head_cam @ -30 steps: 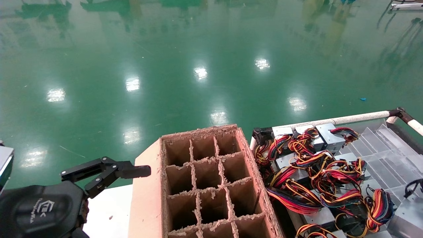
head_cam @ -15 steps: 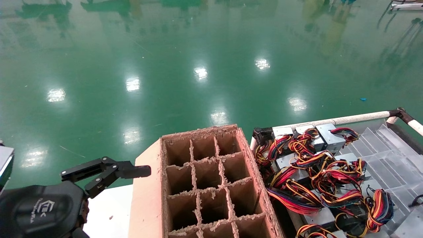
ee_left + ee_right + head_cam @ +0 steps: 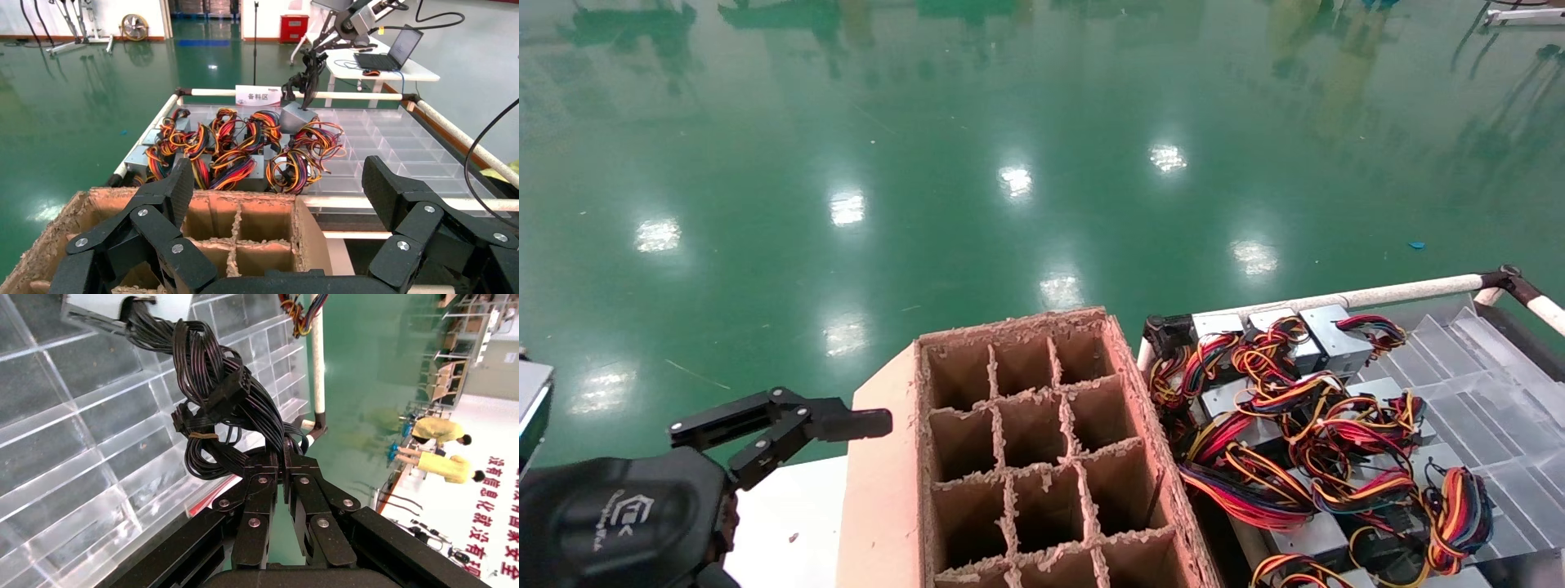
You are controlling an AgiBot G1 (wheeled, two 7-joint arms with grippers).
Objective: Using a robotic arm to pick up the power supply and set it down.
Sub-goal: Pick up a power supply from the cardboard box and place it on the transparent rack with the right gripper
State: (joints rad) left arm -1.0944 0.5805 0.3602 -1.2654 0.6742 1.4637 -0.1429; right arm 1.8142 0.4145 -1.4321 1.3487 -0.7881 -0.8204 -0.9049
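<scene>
Glossy green floor (image 3: 1026, 163) behind; right gripper (image 3: 283, 468) clamped on black cables of the power supply (image 3: 297, 116), lifted above the clear tray (image 3: 392, 141); left gripper (image 3: 789, 425) parked near-left, spread wide beside the cardboard box (image 3: 1026, 457)

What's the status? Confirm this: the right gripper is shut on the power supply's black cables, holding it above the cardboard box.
Not above the cardboard box. The right gripper is shut on the power supply's black cables, holding it above the clear plastic tray, as the left wrist view shows.
</scene>
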